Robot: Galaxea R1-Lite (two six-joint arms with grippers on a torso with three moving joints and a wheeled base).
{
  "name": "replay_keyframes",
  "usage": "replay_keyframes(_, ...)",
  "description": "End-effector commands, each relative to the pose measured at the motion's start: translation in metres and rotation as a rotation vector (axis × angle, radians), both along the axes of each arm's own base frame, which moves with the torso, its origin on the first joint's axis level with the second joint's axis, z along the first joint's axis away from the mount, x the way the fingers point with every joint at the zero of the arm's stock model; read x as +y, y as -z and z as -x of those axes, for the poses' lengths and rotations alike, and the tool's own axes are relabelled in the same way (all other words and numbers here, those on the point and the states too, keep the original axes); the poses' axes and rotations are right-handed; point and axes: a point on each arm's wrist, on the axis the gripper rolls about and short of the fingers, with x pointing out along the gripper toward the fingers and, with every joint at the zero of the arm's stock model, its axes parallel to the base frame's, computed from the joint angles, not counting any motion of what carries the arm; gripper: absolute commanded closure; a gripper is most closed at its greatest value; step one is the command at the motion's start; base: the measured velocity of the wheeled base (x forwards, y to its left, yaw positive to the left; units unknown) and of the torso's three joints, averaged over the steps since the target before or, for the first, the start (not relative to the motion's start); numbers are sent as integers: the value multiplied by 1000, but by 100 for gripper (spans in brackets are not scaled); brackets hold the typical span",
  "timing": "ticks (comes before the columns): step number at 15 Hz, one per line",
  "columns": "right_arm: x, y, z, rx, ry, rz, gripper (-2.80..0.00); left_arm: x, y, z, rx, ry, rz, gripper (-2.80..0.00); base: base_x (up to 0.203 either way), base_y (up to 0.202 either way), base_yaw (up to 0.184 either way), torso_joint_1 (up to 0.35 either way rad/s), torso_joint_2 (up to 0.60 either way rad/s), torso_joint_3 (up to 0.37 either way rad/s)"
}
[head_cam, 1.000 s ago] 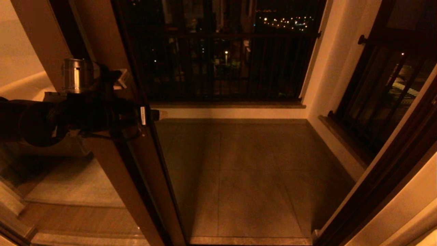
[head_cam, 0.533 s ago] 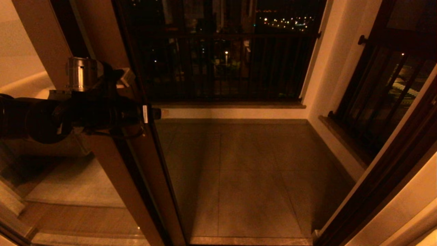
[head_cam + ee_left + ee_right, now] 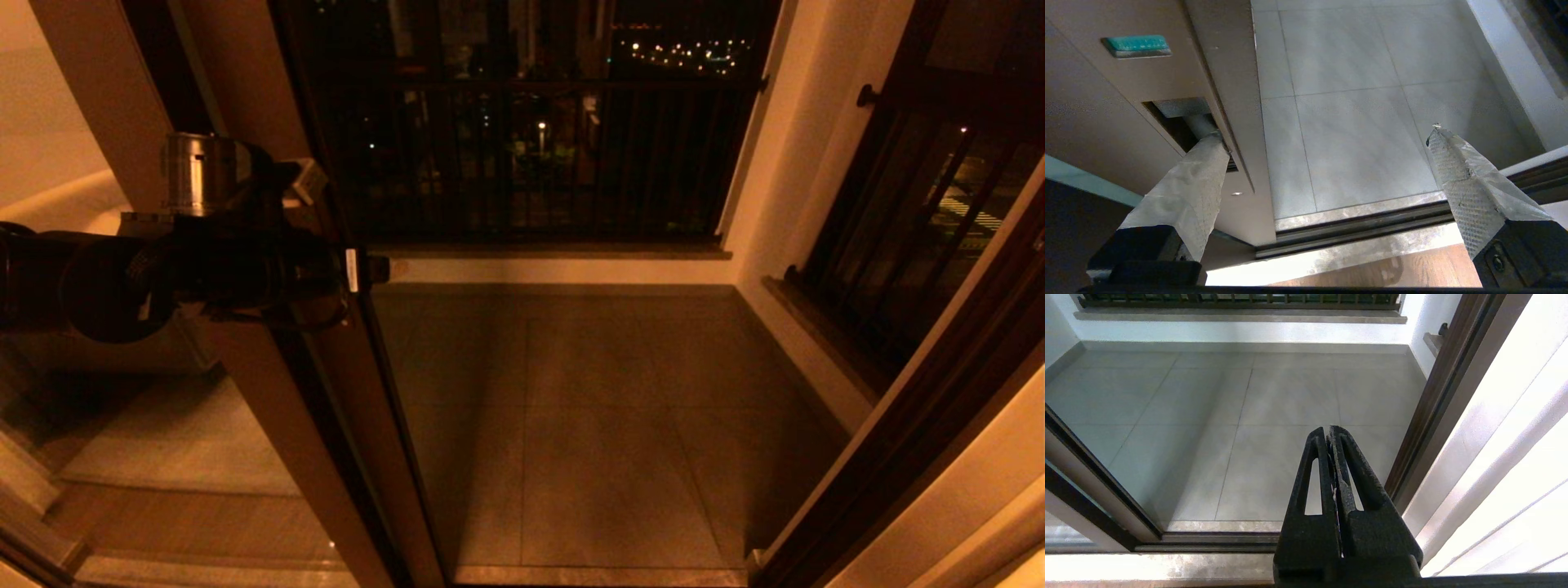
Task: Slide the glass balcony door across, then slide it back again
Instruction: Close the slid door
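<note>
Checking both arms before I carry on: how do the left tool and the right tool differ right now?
The left tool is open, its fingers spread wide; the right tool is shut, fingers pressed together. The left tool is at the door's frame, one finger poking into the recessed handle slot; the right tool hangs free above the threshold, touching nothing. The left fingers are wrapped in grey tape; the right ones are bare black. Both point towards the balcony floor.

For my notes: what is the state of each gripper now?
Left gripper: open, one finger in the brown door frame's recess.
Right gripper: closed, empty.
</note>
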Motion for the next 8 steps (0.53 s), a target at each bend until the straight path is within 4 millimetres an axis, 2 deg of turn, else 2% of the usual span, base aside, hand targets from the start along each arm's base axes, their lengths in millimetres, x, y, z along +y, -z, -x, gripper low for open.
replay_keyframes(1, 0, 0, 0, 1, -1, 1, 0, -4, -1, 1, -4, 16, 3, -280, 0, 0, 0, 0, 0, 0)
replay_keyframes(8, 0, 0, 0, 1, -1, 1, 0, -9, 0, 2, -1, 28, 2, -280, 0, 0, 0, 0, 0, 0)
